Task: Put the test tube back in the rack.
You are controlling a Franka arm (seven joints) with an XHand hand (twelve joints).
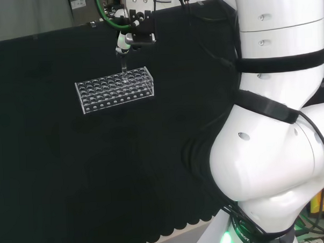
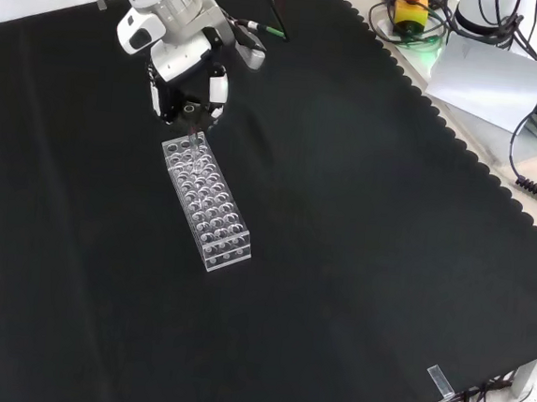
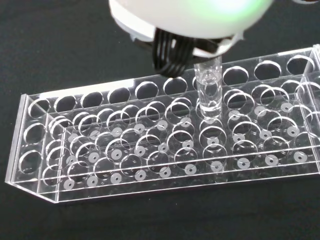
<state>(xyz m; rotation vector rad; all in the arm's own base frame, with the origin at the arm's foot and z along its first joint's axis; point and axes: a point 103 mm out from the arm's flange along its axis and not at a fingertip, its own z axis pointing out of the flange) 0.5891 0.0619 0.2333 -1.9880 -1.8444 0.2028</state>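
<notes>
We hold the tube upright in the hand, fingers curled round its top, above the far end of the rack on the black surface. Its tip looks just into a hole, so lowering and letting go remain. The tube is clear, apparently empty glass.

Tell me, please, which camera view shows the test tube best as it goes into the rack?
The wrist view: the test tube stands close and large, its lower end entering a hole of the clear rack. The head view shows it as a thin faint line beneath the hand. In the front view it shows small and faint below the hand.
</notes>
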